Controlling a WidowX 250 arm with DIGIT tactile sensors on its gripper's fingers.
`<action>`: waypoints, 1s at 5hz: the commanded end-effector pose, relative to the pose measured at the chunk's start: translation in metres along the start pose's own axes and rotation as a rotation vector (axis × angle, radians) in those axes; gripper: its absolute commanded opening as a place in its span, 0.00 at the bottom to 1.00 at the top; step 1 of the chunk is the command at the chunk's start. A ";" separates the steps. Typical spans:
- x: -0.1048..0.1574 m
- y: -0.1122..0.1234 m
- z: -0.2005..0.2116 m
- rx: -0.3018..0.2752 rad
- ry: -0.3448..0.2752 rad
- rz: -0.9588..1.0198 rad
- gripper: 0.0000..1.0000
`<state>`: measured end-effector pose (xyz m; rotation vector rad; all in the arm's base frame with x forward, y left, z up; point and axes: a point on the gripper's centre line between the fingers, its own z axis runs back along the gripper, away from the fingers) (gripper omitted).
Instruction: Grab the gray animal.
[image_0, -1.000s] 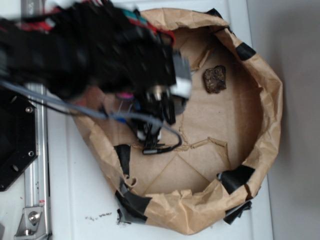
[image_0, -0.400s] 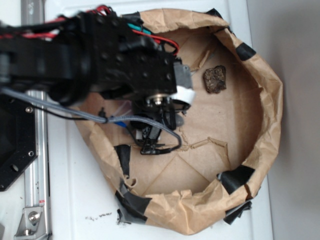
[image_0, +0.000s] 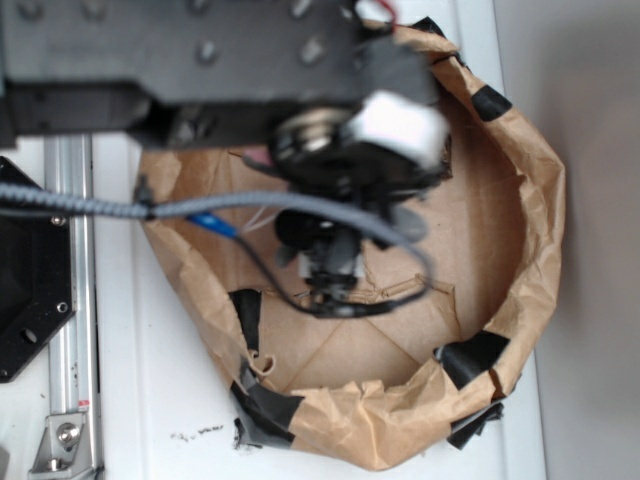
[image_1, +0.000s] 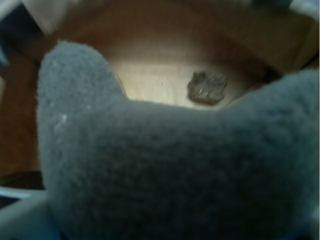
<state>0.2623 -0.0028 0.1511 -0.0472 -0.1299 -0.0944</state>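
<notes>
On a white table (image_0: 140, 400), inside a brown paper nest (image_0: 530, 200), the gripper (image_0: 325, 270) is now seen raised towards the camera, apparently clamped on the gray animal (image_1: 165, 175), so the grab is judged achieved.

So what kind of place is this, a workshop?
Probably a robot test bench: a white table holds a taped brown paper pen, a metal rail runs alongside, and gray plush fills the hand camera.
</notes>
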 end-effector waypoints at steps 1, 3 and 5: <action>0.002 -0.004 0.016 0.007 -0.038 0.031 0.00; 0.000 -0.008 0.014 0.013 -0.038 0.017 0.00; -0.002 -0.011 0.009 0.012 -0.035 0.038 0.00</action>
